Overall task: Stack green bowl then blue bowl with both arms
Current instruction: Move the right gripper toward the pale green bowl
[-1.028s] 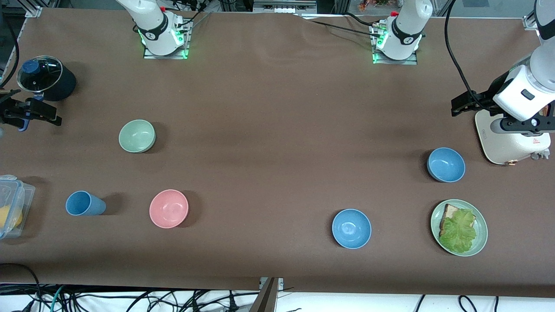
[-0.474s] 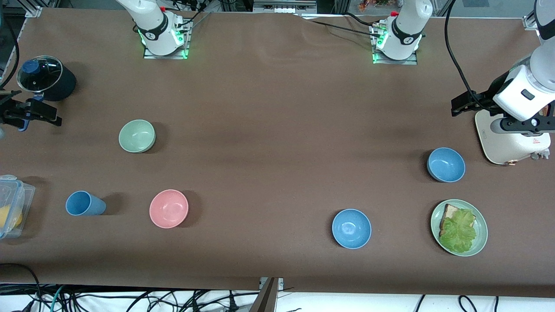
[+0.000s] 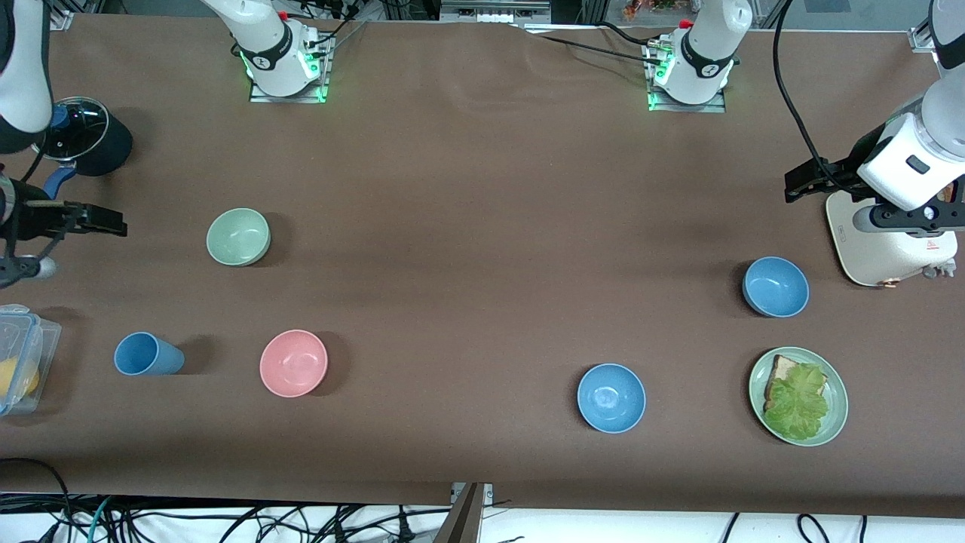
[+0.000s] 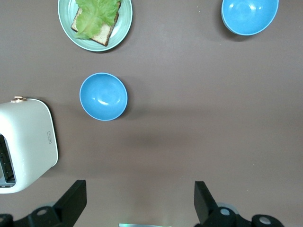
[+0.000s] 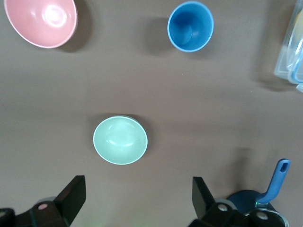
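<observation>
The green bowl (image 3: 238, 237) stands upright and empty toward the right arm's end of the table; it also shows in the right wrist view (image 5: 120, 140). Two blue bowls stand toward the left arm's end: one (image 3: 775, 286) near the toaster, one (image 3: 611, 397) nearer the front camera; both show in the left wrist view (image 4: 103, 96) (image 4: 249, 16). My right gripper (image 3: 105, 222) (image 5: 137, 194) is open and empty, up in the air beside the pot, apart from the green bowl. My left gripper (image 3: 799, 185) (image 4: 139, 198) is open and empty, in the air beside the toaster.
A pink bowl (image 3: 293, 363) and a blue cup (image 3: 147, 354) stand nearer the front camera than the green bowl. A dark pot with a glass lid (image 3: 79, 136) and a clear container (image 3: 19, 369) stand at the right arm's end. A white toaster (image 3: 889, 241) and a plate with toast and lettuce (image 3: 798, 396) stand at the left arm's end.
My right gripper has moved a little toward the green bowl, and more of the right arm has come into the front view. The left arm has not moved.
</observation>
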Available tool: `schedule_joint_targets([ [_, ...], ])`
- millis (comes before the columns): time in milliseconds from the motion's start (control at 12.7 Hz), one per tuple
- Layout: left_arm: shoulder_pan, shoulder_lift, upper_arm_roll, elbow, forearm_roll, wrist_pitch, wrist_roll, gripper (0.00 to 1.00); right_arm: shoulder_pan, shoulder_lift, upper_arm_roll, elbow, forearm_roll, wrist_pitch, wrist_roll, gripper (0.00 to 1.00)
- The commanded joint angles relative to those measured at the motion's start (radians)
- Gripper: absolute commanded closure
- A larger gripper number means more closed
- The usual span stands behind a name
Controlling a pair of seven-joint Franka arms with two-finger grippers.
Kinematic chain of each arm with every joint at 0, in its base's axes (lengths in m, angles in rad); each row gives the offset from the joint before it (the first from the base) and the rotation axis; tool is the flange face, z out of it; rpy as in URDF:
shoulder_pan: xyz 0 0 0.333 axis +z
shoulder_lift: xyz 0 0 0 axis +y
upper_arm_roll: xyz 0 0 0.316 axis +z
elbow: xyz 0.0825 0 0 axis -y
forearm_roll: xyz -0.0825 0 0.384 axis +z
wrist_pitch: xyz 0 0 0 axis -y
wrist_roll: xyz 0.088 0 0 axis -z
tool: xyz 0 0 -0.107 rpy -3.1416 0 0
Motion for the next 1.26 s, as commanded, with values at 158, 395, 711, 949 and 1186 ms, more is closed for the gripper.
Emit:
schedule_joint_targets([
  [158, 0.001, -0.004, 0.001, 0.017, -0.026, -0.024, -0.004, 0.0, -0.008, 0.069, 0.005, -0.049, -0.006, 0.034, 0.015, 0.01],
  [395, 0.001, -0.004, 0.001, 0.017, -0.024, -0.024, -0.004, 0.0, -0.03, 0.066, -0.001, -0.19, 0.015, 0.183, 0.02, 0.01],
  [711, 0.001, -0.004, 0.001, 0.017, -0.024, -0.024, -0.004, 0.0, -0.062, 0.066, -0.001, -0.388, 0.101, 0.382, 0.02, 0.01],
  [949, 0.001, -0.004, 0.001, 0.017, -0.024, -0.024, -0.004, 0.0, -0.074, 0.067, -0.001, -0.483, 0.128, 0.465, 0.02, 0.01],
  [1186, 0.001, -0.004, 0.001, 0.017, -0.024, -0.024, -0.002, 0.0, -0.094, 0.067, -0.001, -0.55, 0.181, 0.511, 0.009, 0.01],
])
